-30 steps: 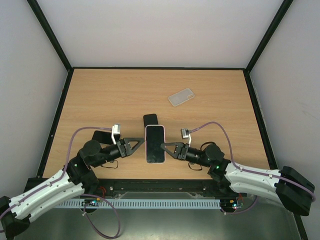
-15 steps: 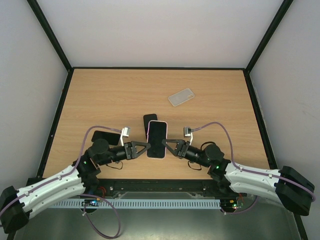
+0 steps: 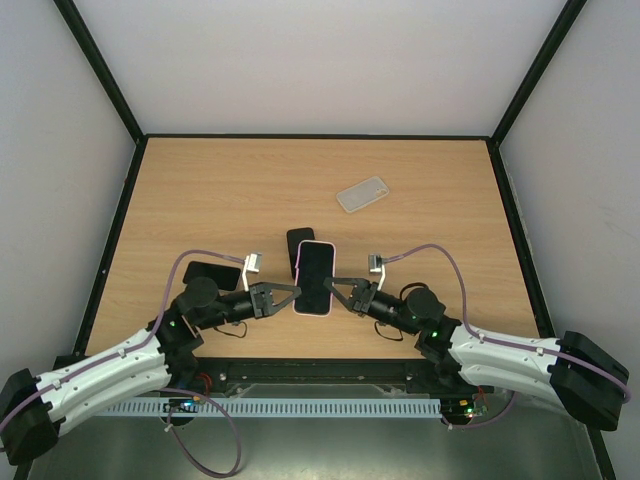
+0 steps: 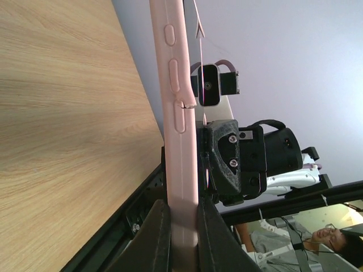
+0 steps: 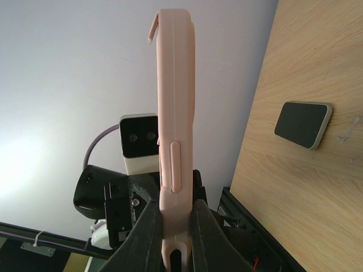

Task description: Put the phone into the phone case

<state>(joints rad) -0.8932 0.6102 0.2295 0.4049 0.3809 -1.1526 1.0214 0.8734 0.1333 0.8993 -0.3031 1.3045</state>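
Left pincer (image 3: 292, 292), right pincer (image 3: 335, 290) both clamped on pink case (image 4: 181, 170); dark phone (image 3: 315, 278) seated inside, above desk's (image 3: 200, 190) near edge.

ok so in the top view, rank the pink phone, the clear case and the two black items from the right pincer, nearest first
1. pink-cased phone, centre, clamped in the right pincer itself.
2. rear black item, just behind the pink phone, partly hidden.
3. clear case, farther back, right of centre.
4. left black item, far over on the left side.
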